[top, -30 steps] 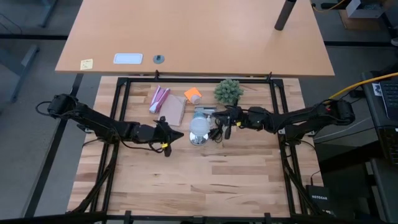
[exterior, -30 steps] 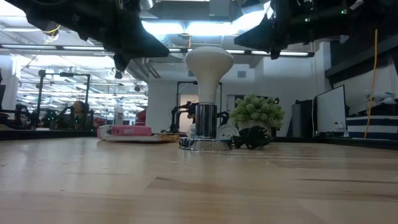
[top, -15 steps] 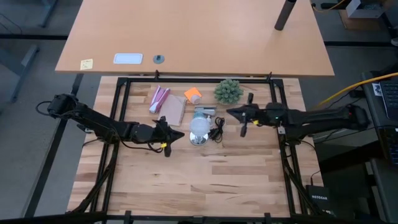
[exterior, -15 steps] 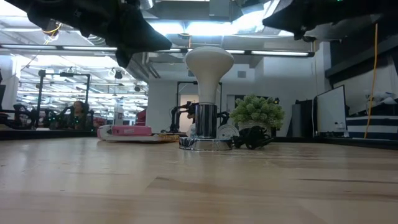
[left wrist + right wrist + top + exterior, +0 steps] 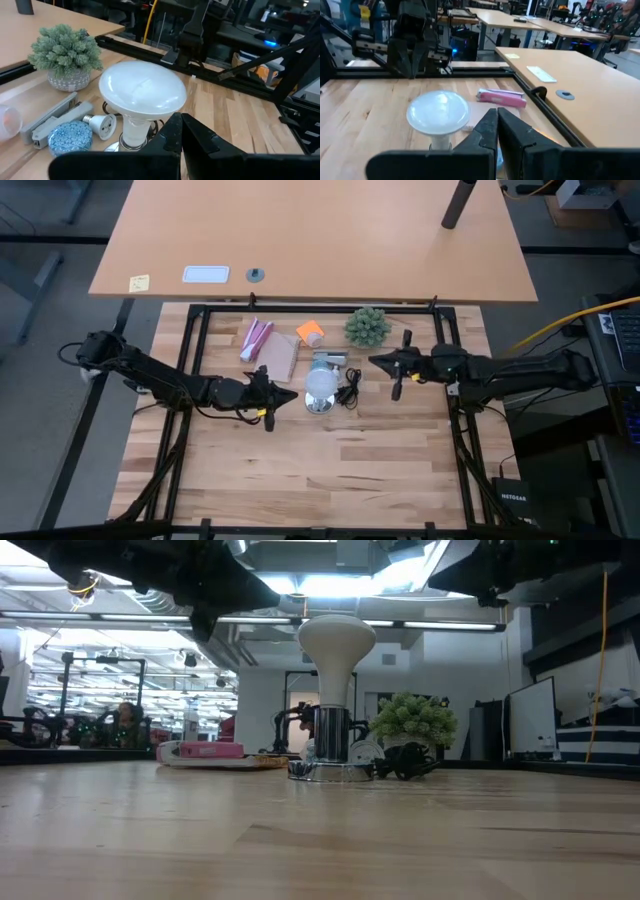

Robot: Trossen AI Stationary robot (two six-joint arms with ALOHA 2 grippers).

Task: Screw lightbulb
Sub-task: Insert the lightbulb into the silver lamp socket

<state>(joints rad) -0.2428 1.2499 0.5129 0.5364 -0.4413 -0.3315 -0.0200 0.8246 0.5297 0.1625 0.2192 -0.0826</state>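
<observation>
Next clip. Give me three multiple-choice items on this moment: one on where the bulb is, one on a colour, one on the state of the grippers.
1. Where is the lightbulb?
A. Lying on the wooden table
B. Standing upright in the silver socket base
C. Held in the right gripper

2. What colour is the flat object beside the notebook?
A. Pink
B. Blue
C. Black

3. How are the two grippers?
A. Both open
B. Left shut on the bulb
C. Both shut, holding nothing

Answers: 1 B, the low view shows the bulb standing up out of the base. 2 A, it is pink in the high view. 3 C, the left gripper and right gripper each flank the bulb, apart from it, fingers together.
</observation>
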